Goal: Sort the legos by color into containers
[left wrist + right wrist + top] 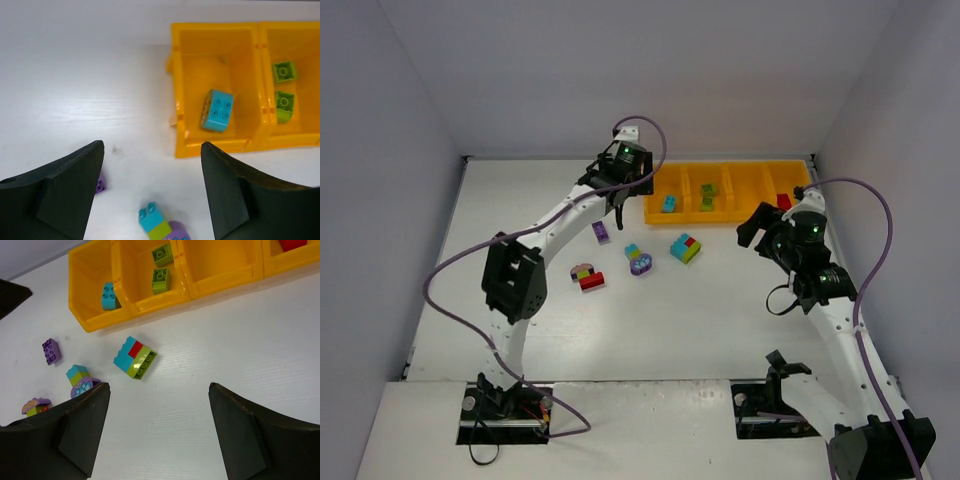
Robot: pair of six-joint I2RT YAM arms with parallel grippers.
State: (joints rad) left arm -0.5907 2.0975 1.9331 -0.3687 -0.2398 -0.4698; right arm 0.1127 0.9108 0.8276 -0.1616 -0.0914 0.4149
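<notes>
Legos (135,357) loose on white table (720,320): red-and-purple cluster (587,276), single purple brick (601,232), teal-lime-purple cluster (637,260), teal-red-lime cluster (685,248). Left gripper (152,147) hangs near the tray's left end, jaws spread, nothing between. Orange-yellow tray (720,218): teal brick (217,111) in first compartment, two lime bricks (284,101) in second, red brick (784,201) in fourth. Right gripper (159,387) over open table, jaws spread, gripping nothing.

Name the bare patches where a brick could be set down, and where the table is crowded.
Free: the wide near table between the loose legos and the arm bases; the third compartment from the left of the tray. Crowded: the strip before the tray's left end, by the left gripper.
</notes>
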